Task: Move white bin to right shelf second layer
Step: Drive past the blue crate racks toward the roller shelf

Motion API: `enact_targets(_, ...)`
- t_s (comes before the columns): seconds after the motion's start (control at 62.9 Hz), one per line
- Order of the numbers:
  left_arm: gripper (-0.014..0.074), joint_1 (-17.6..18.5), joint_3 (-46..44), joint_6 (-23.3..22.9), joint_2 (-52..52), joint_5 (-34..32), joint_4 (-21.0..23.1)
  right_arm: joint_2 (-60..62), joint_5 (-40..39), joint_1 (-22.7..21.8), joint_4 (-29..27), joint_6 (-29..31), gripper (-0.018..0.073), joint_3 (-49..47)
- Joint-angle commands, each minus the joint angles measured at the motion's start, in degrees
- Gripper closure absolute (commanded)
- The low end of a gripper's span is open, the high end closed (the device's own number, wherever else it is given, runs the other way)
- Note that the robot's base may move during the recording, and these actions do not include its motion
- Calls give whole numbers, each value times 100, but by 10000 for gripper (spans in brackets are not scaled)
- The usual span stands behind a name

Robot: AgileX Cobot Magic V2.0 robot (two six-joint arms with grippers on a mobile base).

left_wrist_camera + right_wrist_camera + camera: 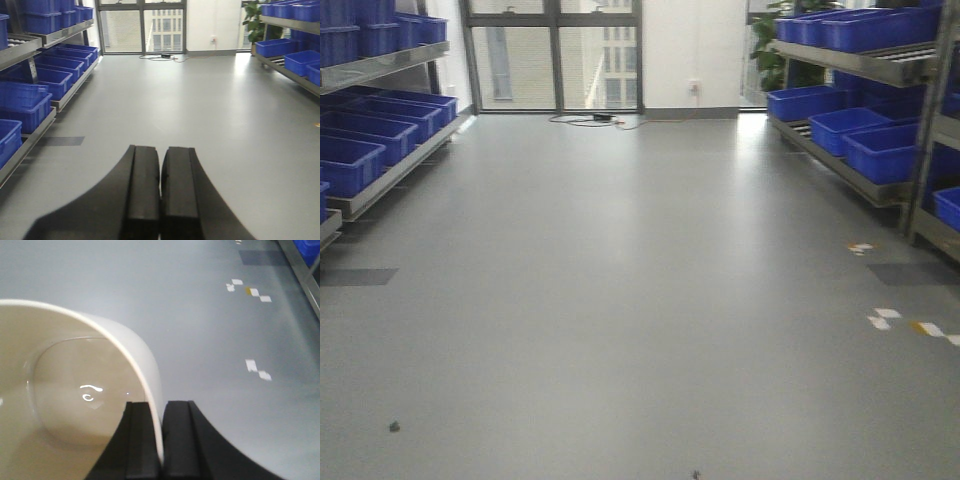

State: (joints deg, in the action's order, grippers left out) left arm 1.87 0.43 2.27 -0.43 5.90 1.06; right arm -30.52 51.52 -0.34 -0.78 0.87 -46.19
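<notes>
The white bin, glossy cream plastic with smooth rounded walls, is pinched by its wall between the narrow jaws of the right gripper above the matte grey floor. The left gripper is closed on nothing. Pickup is judged done. The steel right shelf, lined with blue crates, is well apart, so placing is not yet done.

Left fingers pressed together, empty, pointing forward, right fingers pinched on the white bin wall
</notes>
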Motion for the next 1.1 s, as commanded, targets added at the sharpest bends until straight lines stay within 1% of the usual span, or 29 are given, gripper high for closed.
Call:
enact_targets(0.0,512,43,152,-30,-120,-466,43,-22,-474,-30,-26,19,504,-167)
enact_targets(1.081,512,43,152,-30,-120,-466,43,-22,-469,-30,-26,19,504,-167)
